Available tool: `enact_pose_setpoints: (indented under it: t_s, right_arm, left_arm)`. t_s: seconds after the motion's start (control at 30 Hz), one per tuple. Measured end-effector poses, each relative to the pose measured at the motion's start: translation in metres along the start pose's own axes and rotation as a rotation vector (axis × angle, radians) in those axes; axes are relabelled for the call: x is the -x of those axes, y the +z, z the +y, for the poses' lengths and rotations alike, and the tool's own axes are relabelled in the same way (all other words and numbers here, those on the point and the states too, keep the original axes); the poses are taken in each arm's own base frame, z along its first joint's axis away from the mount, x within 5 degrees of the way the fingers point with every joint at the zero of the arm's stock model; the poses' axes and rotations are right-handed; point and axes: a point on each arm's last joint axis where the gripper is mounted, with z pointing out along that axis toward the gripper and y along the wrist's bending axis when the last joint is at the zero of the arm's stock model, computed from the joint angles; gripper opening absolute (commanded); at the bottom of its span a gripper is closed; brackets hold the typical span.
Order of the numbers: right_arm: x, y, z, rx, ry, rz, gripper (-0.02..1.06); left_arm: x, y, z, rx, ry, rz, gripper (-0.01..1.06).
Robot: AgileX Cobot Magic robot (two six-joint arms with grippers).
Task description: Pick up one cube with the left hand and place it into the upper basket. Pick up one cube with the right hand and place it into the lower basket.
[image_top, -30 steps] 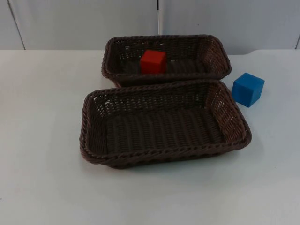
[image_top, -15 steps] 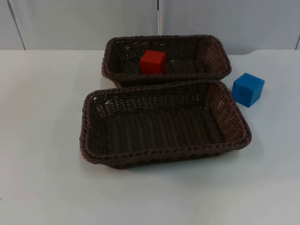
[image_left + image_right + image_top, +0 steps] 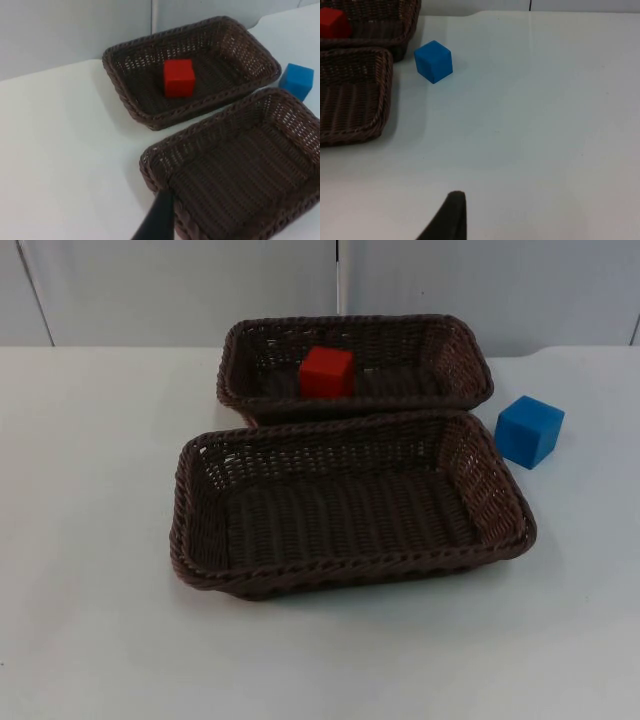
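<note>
White table top, matte and smooth, spreading across the whole foreground. Ends at a grey partition wall running along the far edge. Split by a narrow vertical seam between panels, with a slanted line near the left and another at the far right. Rounded at a far corner of the table edge. Lit evenly and softly, with faint shadows on the surface.

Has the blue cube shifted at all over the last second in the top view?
No. The blue cube sits at the same spot on the table, just right of the lower basket's far right corner, as in both earlier pictures.
</note>
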Motion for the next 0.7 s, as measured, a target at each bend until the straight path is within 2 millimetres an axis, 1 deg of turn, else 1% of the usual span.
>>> enact_pose_setpoints:
  t_s: [0.13, 0.17, 0.23, 0.27, 0.3, 0.43, 0.47, 0.6, 0.7]
  right_arm:
    - [0.000, 0.000, 0.000, 0.000, 0.000, 0.000, 1.05]
    - [0.000, 0.000, 0.000, 0.000, 0.000, 0.000, 1.05]
    - [0.000, 0.000, 0.000, 0.000, 0.000, 0.000, 1.05]
    - [0.000, 0.000, 0.000, 0.000, 0.000, 0.000, 1.05]
    - [0.000, 0.000, 0.000, 0.000, 0.000, 0.000, 1.05]
    - [0.000, 0.000, 0.000, 0.000, 0.000, 0.000, 1.05]
    - [0.000, 0.000, 0.000, 0.000, 0.000, 0.000, 1.05]
    - [0.000, 0.000, 0.000, 0.000, 0.000, 0.000, 1.05]
    - [0.000, 0.000, 0.000, 0.000, 0.000, 0.000, 1.05]
  left_arm:
    - [-0.026, -0.021, -0.003, 0.000, 0.006, -0.033, 0.83]
    - [-0.026, -0.021, -0.003, 0.000, 0.006, -0.033, 0.83]
    - [-0.038, -0.029, -0.003, -0.001, 0.010, -0.040, 0.83]
    - [-0.045, -0.037, -0.004, -0.002, 0.013, -0.061, 0.83]
    - [-0.045, -0.037, -0.004, -0.002, 0.013, -0.061, 0.83]
    - [-0.063, -0.050, -0.006, -0.003, 0.002, -0.104, 0.83]
    - [-0.063, -0.050, -0.006, -0.003, 0.002, -0.104, 0.83]
    - [-0.079, -0.054, -0.006, -0.003, -0.003, -0.115, 0.83]
    - [-0.086, -0.053, -0.006, -0.002, -0.003, -0.109, 0.83]
